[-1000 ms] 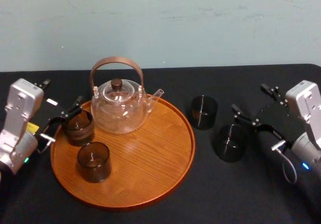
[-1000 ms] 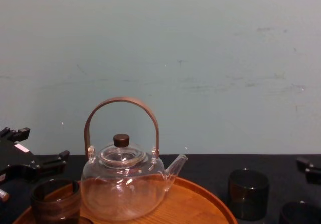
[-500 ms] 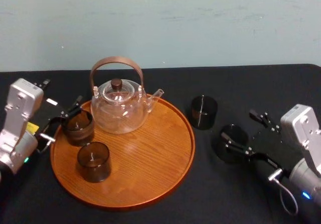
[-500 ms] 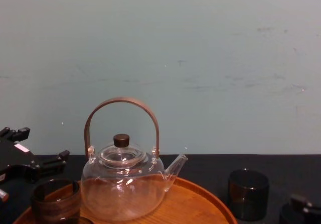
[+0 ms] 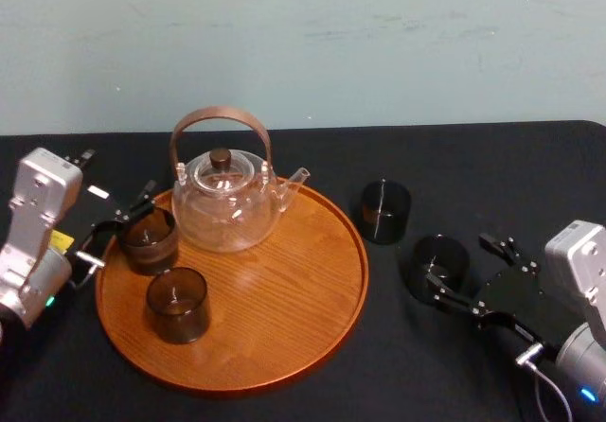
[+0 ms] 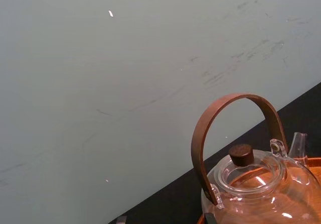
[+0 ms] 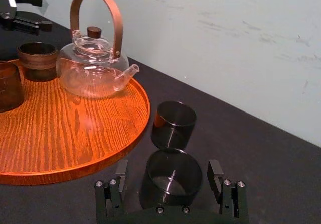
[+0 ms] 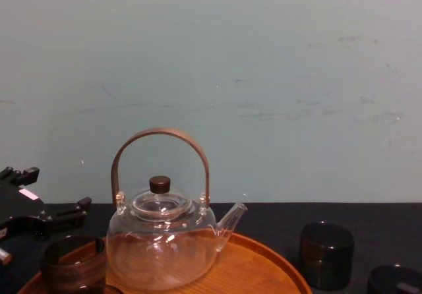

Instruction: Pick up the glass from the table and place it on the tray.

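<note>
Desk: black surface.

- Tray: round, orange-brown wood. It carries a clear glass teapot with a brown hoop handle, and two dark tumblers at its left side.
- Glass: dark, upright on the desk, right of the tray and off it. A second dark glass stands just behind it.
- Right hand: fingers apart, just short of the glass.
- Left hand: fingers apart, at the tray's left rear edge. It bears white and yellow stickers, too small to read.
</note>
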